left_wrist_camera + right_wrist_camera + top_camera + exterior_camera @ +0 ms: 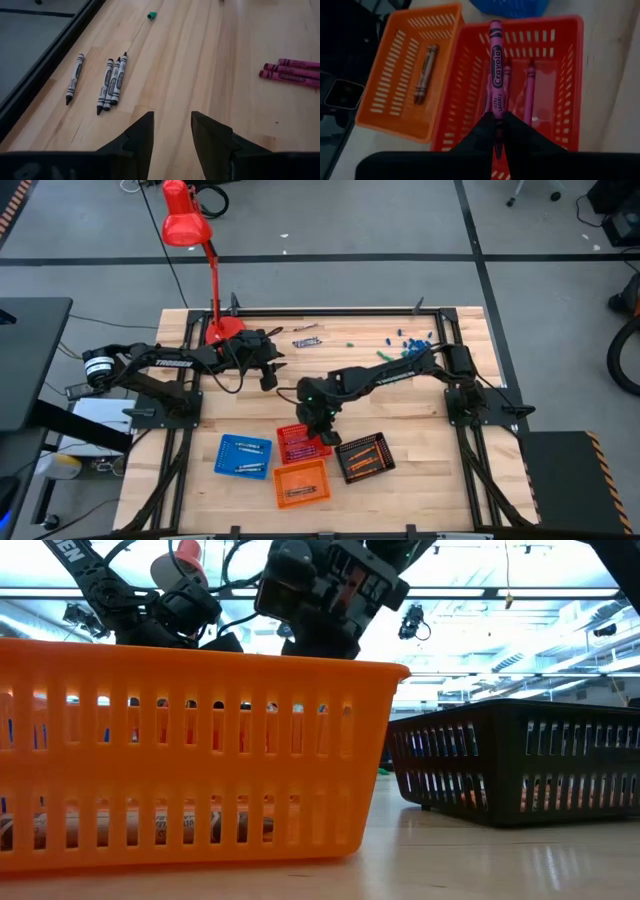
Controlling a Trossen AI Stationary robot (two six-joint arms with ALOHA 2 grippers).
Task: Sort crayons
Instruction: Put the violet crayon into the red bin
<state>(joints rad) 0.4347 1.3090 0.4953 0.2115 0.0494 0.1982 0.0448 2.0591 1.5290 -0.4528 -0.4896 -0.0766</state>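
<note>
R gripper: fingers pinched shut on a magenta crayon, wrapper reads "Crayola" w/ smaller print below, too small to read. It hangs over the red basket, slotted plastic, w/ three more magenta crayons lying inside. Orange basket just beside it, same slotted make, holds one brownish-orange crayon; the high view shows the contents too.

L gripper: fingers apart, holding nothing, over bare wood-plank worktop. Grey-silver crayons, paper-wrapped, dark tips, lie at approx 10 o'clock from the fingers; three touch side by side, a fourth apart. Magenta crayons at 2 o'clock. Small green bit at 12.

High view: blue basket at 9 o'clock of the red one, black basket at 3. Red lamp at worktop's far edge.
</note>
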